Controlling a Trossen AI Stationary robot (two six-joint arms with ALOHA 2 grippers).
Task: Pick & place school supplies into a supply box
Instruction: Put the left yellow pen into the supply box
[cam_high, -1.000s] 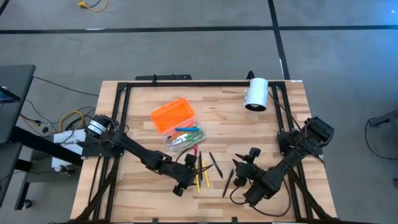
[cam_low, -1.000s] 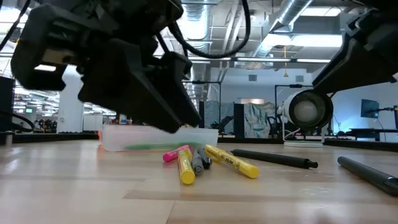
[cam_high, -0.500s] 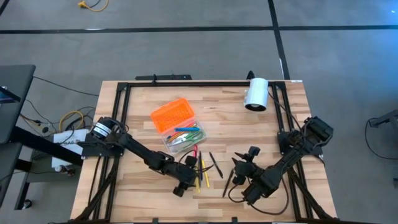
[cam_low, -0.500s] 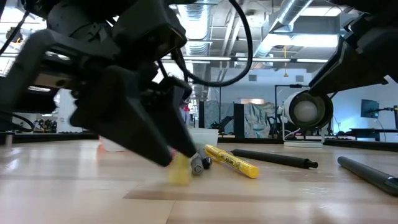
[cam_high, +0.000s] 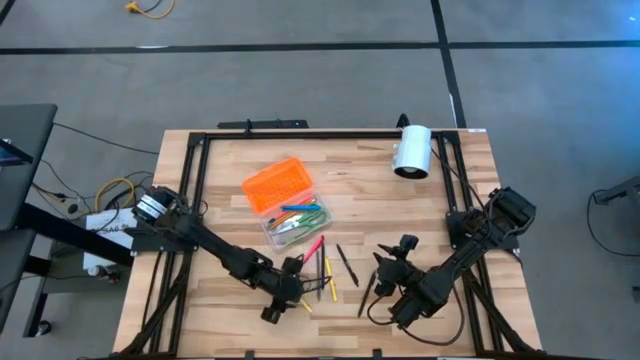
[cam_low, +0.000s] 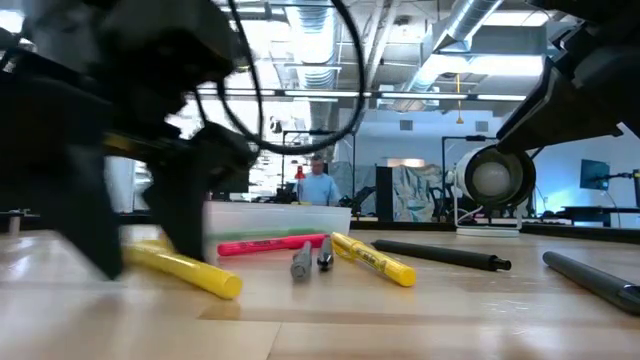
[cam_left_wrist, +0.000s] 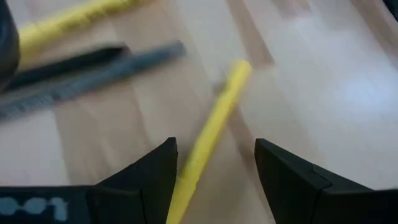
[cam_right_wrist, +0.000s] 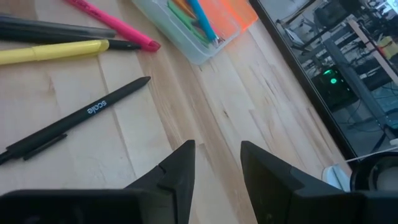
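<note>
Yellow marker (cam_left_wrist: 208, 134) on the table between the parted fingers of left gripper (cam_left_wrist: 214, 165), ungrasped.

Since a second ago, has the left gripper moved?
Yes. In the high view the left gripper has pulled away from the orange-lidded box, toward the table's near edge, with a yellow marker between its open fingers.

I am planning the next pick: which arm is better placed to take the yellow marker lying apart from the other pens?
Left, most likely. The left gripper already straddles the yellow marker, with its jaws open on both sides. The right gripper is open too, but it faces bare table beside a black pen.
</note>
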